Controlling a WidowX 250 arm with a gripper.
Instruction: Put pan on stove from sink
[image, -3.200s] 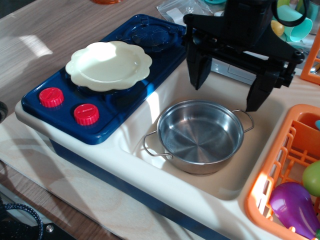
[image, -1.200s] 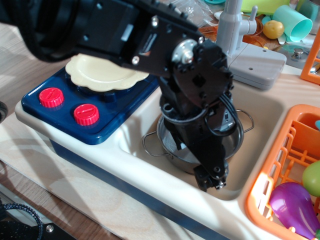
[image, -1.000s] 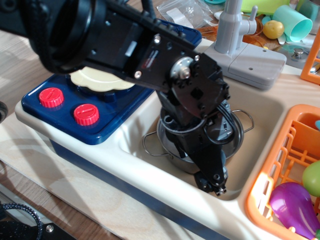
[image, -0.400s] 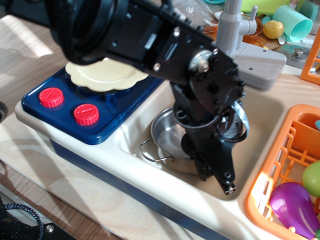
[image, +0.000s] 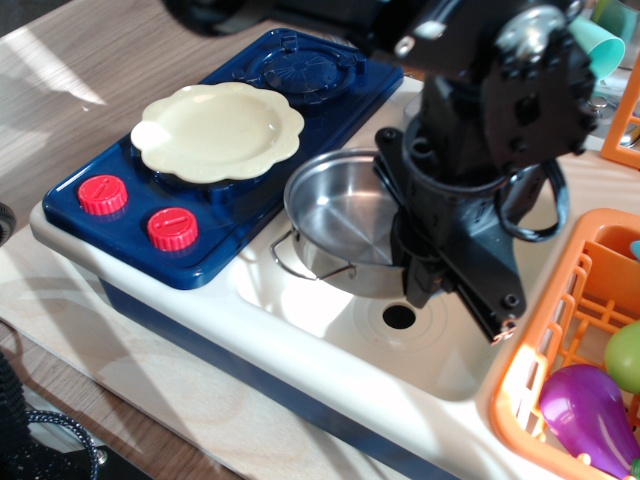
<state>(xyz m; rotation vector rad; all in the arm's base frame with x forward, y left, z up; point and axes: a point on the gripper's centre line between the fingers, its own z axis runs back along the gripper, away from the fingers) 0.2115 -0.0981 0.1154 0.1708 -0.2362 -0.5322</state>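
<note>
The shiny steel pan (image: 335, 212) hangs tilted above the left part of the cream sink (image: 320, 305), its left rim close to the edge of the dark blue stove (image: 305, 75). One wire handle points toward the front. My black gripper (image: 455, 305) is shut on the pan's right rim, which the gripper body hides. The sink's drain hole (image: 398, 317) shows bare below the pan. The stove's far burner is bare.
A cream scalloped plate (image: 218, 130) lies on the stove's near burner, behind two red knobs (image: 172, 228). An orange dish rack (image: 560, 330) with a purple eggplant (image: 590, 415) stands right of the sink. A teal cup (image: 602, 45) is at the back right.
The gripper came down into the sink and closed on the pan's rim. It has since lifted the pan off the basin floor and carried it up and left, uncovering the drain hole.
</note>
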